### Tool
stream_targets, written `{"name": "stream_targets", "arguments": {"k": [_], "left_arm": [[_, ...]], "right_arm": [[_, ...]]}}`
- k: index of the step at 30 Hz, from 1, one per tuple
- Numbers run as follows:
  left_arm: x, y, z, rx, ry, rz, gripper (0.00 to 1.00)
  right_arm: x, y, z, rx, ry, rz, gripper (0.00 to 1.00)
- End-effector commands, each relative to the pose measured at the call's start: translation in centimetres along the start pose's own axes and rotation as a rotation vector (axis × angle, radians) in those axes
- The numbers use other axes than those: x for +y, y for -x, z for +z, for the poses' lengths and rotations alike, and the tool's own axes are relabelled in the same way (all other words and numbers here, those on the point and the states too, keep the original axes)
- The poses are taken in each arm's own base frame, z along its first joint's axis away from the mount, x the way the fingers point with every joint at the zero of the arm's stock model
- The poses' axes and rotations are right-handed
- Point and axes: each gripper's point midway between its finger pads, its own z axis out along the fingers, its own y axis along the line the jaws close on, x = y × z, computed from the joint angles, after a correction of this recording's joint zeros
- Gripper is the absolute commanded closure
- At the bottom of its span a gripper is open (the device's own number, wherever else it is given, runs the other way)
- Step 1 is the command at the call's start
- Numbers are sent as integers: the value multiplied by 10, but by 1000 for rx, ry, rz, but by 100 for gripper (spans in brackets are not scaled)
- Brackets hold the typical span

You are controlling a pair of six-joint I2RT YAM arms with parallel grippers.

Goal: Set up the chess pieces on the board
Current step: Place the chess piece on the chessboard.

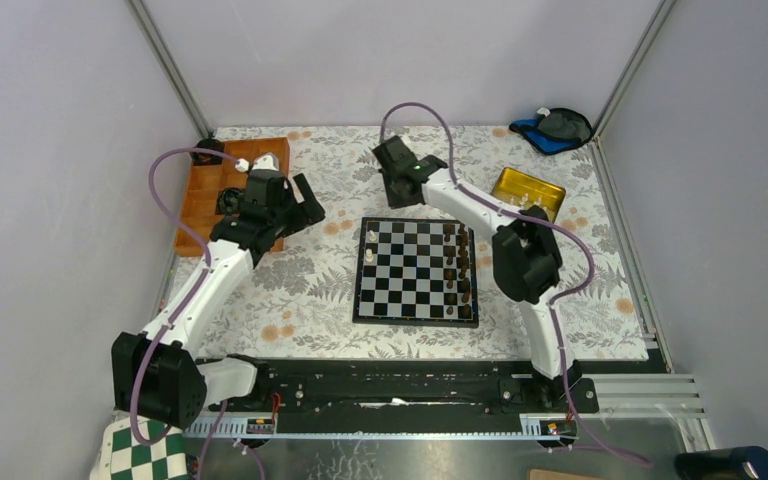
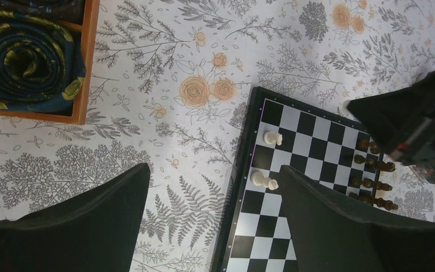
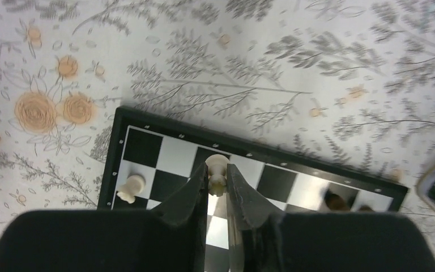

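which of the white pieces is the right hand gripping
The cream piece pinched in the right hand at the edge of the board; the other white piece stands untouched.

Head count from my station.
I make out three cream chess pieces (image 2: 263, 181): two on the black-framed board (image 1: 415, 320) and one pinched in the right gripper (image 3: 217, 173), lower centre of the right wrist view. The dark pieces (image 1: 457, 265) crowd that board's right side, too tightly packed for me to count. One green-and-white board (image 1: 145, 458) shows at the lower left of the top view, one wooden tray (image 1: 198, 195) upper left, one yellow tin (image 1: 527, 190) upper right.
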Motion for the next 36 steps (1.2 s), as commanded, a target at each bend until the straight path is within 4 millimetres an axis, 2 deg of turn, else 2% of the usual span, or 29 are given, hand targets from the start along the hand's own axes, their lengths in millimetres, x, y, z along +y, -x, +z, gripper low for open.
{"name": "stream_targets", "arguments": {"k": [1, 8, 16, 36], "left_arm": [[5, -2, -7, -6, 14, -20, 9], [7, -5, -12, -10, 13, -23, 9], [10, -6, -15, -14, 19, -24, 9], [13, -11, -9, 7, 36, -19, 9]], "right_arm": [[34, -7, 1, 21, 56, -56, 100], [67, -20, 11, 47, 104, -104, 100], [83, -27, 22, 67, 124, -132, 100], [88, -36, 38, 92, 123, -143, 100]]}}
